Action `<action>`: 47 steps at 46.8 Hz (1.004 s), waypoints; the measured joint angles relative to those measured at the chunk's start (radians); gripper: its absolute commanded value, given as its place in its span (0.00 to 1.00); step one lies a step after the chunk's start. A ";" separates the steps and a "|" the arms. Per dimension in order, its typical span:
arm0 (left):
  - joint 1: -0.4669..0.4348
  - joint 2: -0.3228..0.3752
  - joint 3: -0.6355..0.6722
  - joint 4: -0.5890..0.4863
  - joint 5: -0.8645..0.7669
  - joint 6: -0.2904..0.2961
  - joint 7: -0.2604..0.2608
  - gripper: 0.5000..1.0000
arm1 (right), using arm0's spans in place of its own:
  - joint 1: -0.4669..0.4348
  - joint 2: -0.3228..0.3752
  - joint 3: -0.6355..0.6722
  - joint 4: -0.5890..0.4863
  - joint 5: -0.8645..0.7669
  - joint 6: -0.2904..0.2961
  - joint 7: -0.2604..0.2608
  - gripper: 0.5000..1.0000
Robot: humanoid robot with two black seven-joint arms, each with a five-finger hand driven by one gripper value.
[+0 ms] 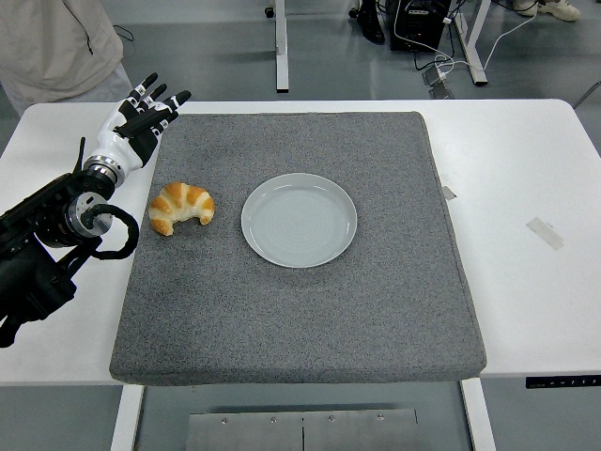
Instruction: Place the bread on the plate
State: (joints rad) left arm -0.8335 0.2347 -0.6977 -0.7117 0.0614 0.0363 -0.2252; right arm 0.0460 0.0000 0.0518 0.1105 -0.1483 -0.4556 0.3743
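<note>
While nothing's being held at all, the white table (526,160) has a big grey mat (300,301) covering most of it. Standing at the far left corner is a person (56,42) in a beige top. Left arm (42,240) reaches in from the left edge. Round pale plate (299,220) sits mid-mat, bare. Left hand (141,122) hangs over the mat's far left corner, fingers spread wide. Bread (181,207), a croissant, lies on the mat just left of the plate, not touching it.
</note>
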 measured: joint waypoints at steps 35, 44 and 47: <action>-0.004 0.001 0.015 0.001 0.031 0.023 -0.158 0.95 | 0.000 0.000 0.000 0.000 0.000 0.000 0.000 1.00; -0.006 0.002 0.015 0.000 0.031 0.028 -0.158 0.95 | 0.000 0.000 0.000 0.001 0.000 0.000 0.000 1.00; -0.006 0.003 0.015 0.000 0.031 0.029 -0.158 0.95 | 0.000 0.000 0.000 0.001 0.000 0.000 0.000 1.00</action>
State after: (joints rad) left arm -0.8393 0.2375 -0.6827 -0.7115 0.0926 0.0656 -0.3830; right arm 0.0460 0.0000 0.0516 0.1120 -0.1483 -0.4554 0.3743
